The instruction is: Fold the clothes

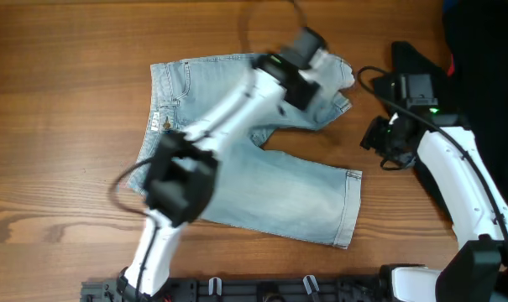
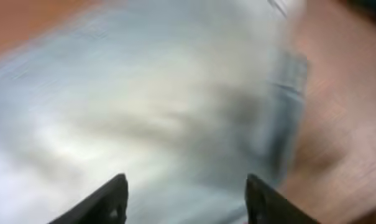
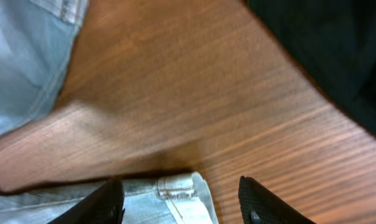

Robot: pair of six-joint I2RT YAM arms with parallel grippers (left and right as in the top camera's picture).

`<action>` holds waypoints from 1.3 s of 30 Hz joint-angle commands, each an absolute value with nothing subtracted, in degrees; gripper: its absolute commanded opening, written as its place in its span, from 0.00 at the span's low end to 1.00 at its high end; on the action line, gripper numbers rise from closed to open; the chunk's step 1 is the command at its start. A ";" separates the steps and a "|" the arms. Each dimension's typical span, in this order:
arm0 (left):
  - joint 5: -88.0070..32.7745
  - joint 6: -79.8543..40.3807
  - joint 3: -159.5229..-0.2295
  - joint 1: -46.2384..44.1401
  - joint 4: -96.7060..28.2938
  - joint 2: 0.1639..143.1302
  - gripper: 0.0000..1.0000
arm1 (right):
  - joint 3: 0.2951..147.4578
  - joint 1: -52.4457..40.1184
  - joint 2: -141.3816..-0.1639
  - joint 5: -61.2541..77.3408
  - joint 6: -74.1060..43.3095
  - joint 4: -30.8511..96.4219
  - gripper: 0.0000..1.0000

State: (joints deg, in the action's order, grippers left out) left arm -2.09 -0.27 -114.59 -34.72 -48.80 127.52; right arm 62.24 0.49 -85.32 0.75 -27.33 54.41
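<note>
Both spread, empty: left claw (image 2: 186, 186) over shorts (image 1: 295, 189), right claw (image 3: 180, 186) over table (image 3: 175, 93).

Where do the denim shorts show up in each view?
Overhead: denim shorts spread flat, centre of frame.
Left wrist: denim shorts, blurred, fill most of the frame.
Right wrist: denim shorts top left, plus a hem at bottom centre.
Shared landmark: wooden table, visible in all three.

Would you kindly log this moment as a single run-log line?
denim shorts: spread out, not folded | left gripper: open above shorts, view blurred | right gripper: open, empty, near leg hem
</note>
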 commanded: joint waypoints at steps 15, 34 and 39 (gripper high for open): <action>-16.91 -12.45 -99.26 5.65 -59.02 116.29 0.97 | 62.35 2.44 -97.32 16.58 -18.15 31.97 0.59; -12.69 -12.47 -93.51 1.65 -51.09 129.49 0.91 | 62.35 -1.85 -115.07 15.75 -25.65 14.83 0.04; -11.88 -12.43 -92.03 1.76 -51.07 130.10 0.35 | 62.46 1.65 -114.06 8.56 -25.69 21.32 0.04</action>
State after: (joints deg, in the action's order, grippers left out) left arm -13.39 -12.71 -94.59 1.65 -50.33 126.48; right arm 64.34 -0.99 -112.16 15.16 -25.06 18.57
